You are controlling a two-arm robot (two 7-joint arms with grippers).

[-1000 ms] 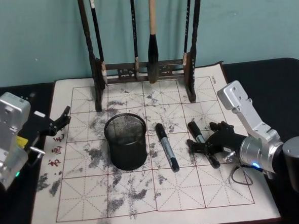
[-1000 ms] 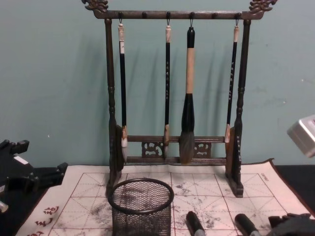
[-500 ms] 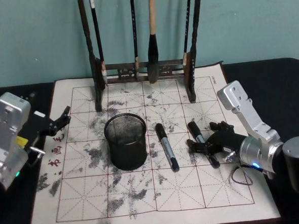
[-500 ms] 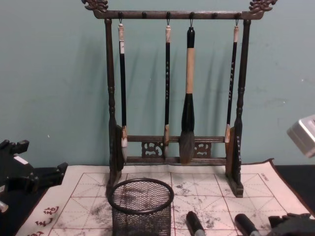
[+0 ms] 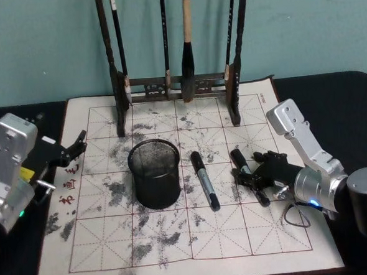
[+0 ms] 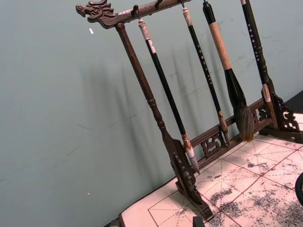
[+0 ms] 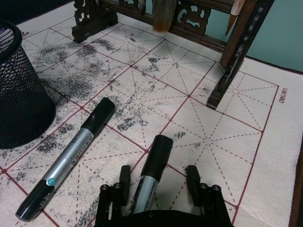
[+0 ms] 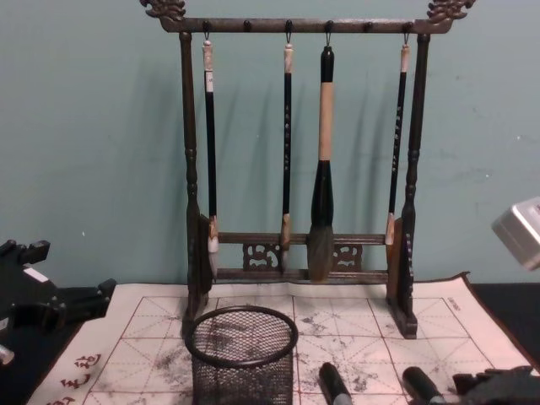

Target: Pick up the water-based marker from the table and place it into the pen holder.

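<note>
Seeing the water-based marker (image 7: 150,163) lying flat on the cream mat (image 5: 179,262) of the table (image 5: 349,96), black cap pointing toward the brush rack (image 5: 232,78), well to the right of the pen holder (image 5: 154,173) and not touching it. Noting a second marker (image 5: 205,181) lying between the two, near the holder yet apart from it.

Finding the right gripper (image 7: 158,172) straddling the grey barrel down at mat level, fingers spread wide, one on each side with a gap showing at both, gripping nothing. Judging the step in hand as lining up for the grasp, not yet made. Spotting the left gripper (image 5: 78,148) hanging parked over the mat's left edge, fingers parted and empty, well apart from everything in play.

Reading the holder as standing upright and holding no marker, as far as its open top shows. Counting nothing of the task as done so far: marker not lifted, not carried, not dropped in. Leaving, by this judgement, closing on the barrel, raising it clear of the mat, carrying it left past the second marker, tipping it upright above the rolled rim and letting go. Watching chiefly for the barrel rolling away under the closing fingers, and for brushing the neighbouring marker on the way across.
</note>
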